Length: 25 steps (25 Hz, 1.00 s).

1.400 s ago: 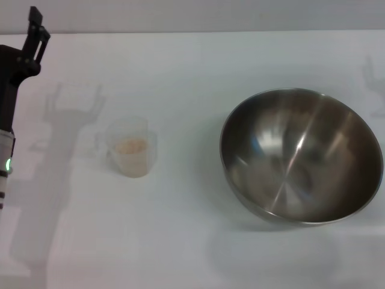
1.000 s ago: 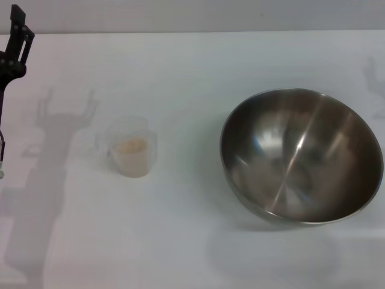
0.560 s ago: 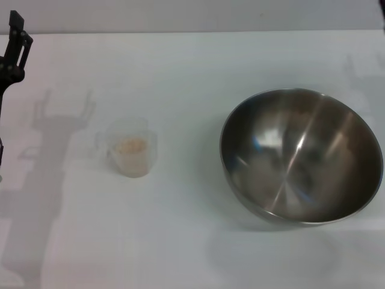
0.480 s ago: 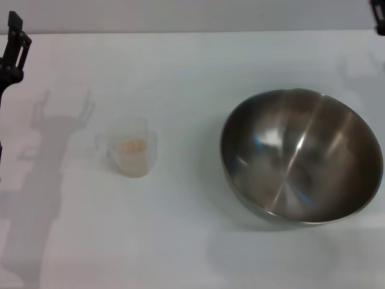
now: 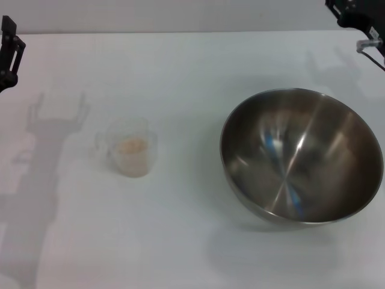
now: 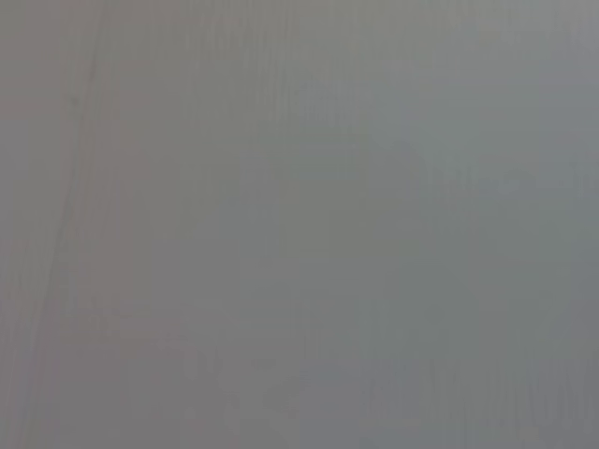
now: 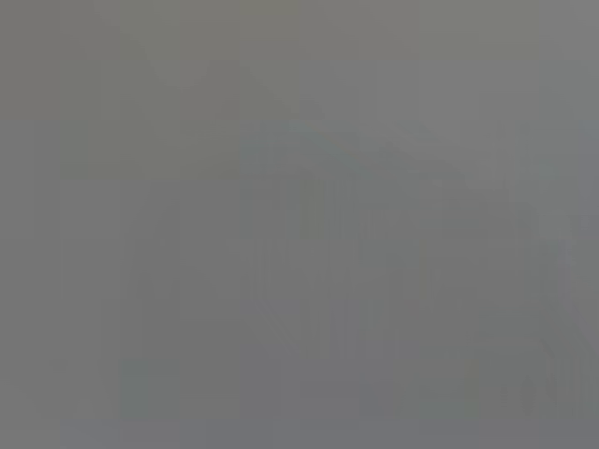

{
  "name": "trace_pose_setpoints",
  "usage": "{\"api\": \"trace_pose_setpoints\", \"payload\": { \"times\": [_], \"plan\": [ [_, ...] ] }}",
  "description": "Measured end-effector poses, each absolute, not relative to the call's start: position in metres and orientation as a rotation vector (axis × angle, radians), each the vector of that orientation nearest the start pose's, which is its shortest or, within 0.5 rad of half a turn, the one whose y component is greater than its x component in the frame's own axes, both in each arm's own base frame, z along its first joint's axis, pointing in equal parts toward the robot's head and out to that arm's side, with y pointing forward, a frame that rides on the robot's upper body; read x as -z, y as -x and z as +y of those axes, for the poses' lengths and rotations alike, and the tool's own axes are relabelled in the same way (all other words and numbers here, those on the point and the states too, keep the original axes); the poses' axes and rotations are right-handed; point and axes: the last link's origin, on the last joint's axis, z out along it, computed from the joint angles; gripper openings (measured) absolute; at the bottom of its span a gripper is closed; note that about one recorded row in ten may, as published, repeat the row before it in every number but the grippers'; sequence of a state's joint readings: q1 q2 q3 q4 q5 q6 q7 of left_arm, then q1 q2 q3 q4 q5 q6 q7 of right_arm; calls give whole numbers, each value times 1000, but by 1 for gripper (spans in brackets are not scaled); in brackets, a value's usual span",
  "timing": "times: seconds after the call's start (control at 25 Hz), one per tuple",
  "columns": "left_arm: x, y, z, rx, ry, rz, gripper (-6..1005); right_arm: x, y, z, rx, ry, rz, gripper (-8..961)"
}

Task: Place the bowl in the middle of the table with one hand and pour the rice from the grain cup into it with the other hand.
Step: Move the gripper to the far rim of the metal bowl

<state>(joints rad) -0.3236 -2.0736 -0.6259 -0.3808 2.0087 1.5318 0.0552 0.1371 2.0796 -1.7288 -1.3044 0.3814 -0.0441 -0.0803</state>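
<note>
The bowl [image 5: 302,156] sits right of centre on the table [image 5: 180,241]; the grain cup [image 5: 131,150] stands left. The right gripper [image 5: 355,15], part open, should grasp the far rim squarely; the left gripper [image 5: 9,45] waits far left, open.

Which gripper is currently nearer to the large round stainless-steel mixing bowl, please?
Right. The right gripper sits at the far right corner just beyond the stainless-steel mixing bowl; the left gripper is at the far left edge.

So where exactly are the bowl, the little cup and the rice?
bowl [image 5: 301,156], head view, shiny inside wall.
grain cup [image 5: 146,129], head view, clear rim.
rice [image 5: 132,145], head view, top of the heap inside the cup.
</note>
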Motion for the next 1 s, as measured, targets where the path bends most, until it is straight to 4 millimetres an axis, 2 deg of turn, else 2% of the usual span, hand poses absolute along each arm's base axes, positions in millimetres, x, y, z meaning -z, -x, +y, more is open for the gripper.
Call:
{"api": "trace_pose_setpoints", "payload": {
  "times": [0.08, 0.16, 0.2, 0.24, 0.36, 0.48, 0.6, 0.72, 0.88, 1.0],
  "plan": [
    [-1, 285, 291, 936, 1363, -309, 865, -30, -221, 374, -524, 1727, 725, 658],
    [-1, 287, 291, 932, 1362, -310, 865, -34, -208, 373, -454, 1791, 771, 658],
    [-1, 287, 291, 930, 1363, -312, 865, -40, -191, 368, -369, 1868, 779, 658],
    [-1, 287, 291, 930, 1363, -312, 865, -40, -191, 368, -369, 1868, 779, 658],
    [-1, 287, 291, 928, 1364, -315, 865, -49, -169, 356, -230, 1979, 793, 657],
    [-1, 287, 291, 925, 1365, -315, 865, -58, -156, 344, -88, 2062, 833, 657],
    [-1, 288, 291, 922, 1366, -314, 865, -69, -152, 335, 53, 2108, 881, 657],
    [-1, 288, 291, 924, 1365, -312, 865, -75, -155, 334, 111, 2117, 906, 656],
    [-1, 288, 291, 925, 1363, -310, 865, -80, -167, 336, 216, 2130, 967, 656],
    [-1, 288, 291, 926, 1363, -310, 865, -75, -180, 341, 307, 2157, 1020, 655]
  ]
}}
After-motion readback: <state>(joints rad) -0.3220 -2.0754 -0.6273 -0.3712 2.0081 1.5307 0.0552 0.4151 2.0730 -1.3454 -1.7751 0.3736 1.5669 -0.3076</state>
